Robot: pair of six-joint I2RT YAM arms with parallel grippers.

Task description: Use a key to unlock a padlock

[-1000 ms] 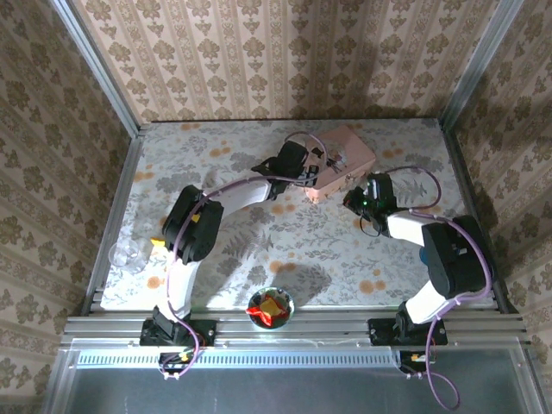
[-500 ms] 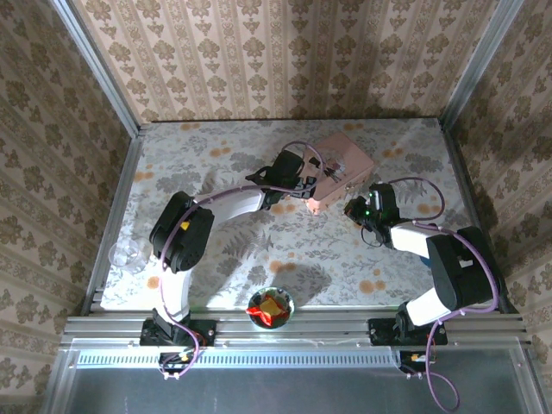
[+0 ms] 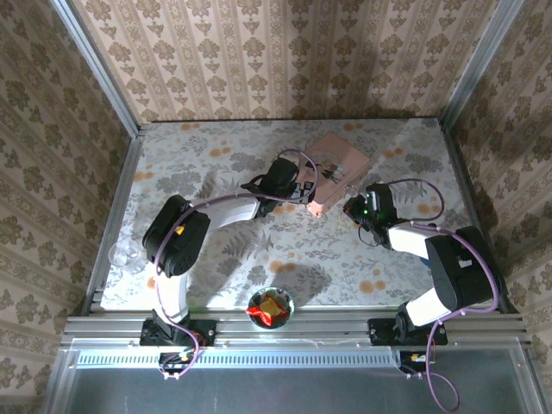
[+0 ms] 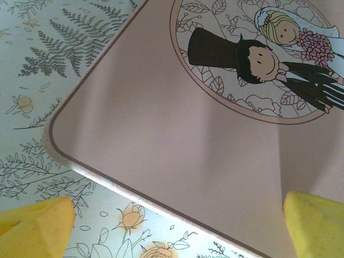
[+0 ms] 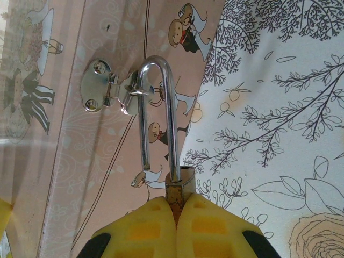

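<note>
The pink tin box (image 3: 339,162) lies at the back middle of the table. On its side a silvery hasp (image 5: 102,86) carries the padlock (image 5: 180,185), a small brass body with a thin shackle (image 5: 156,107). One shackle leg sits in the body and the other hangs free of it. My right gripper (image 5: 177,209) is shut on the brass body, seen from above at the box's right side (image 3: 358,207). My left gripper (image 4: 177,228) stands wide open over the box's picture lid (image 4: 177,123), near its left corner (image 3: 302,191). The key is hidden.
A clear glass cup (image 3: 127,255) stands near the table's left edge. A small bowl (image 3: 271,306) with red and yellow contents sits at the front edge between the arm bases. Papered walls and metal rails close in the table.
My left arm has folded back and its gripper has slid a little toward the front along the box's corner. The right gripper has stayed shut on the padlock, almost still.
</note>
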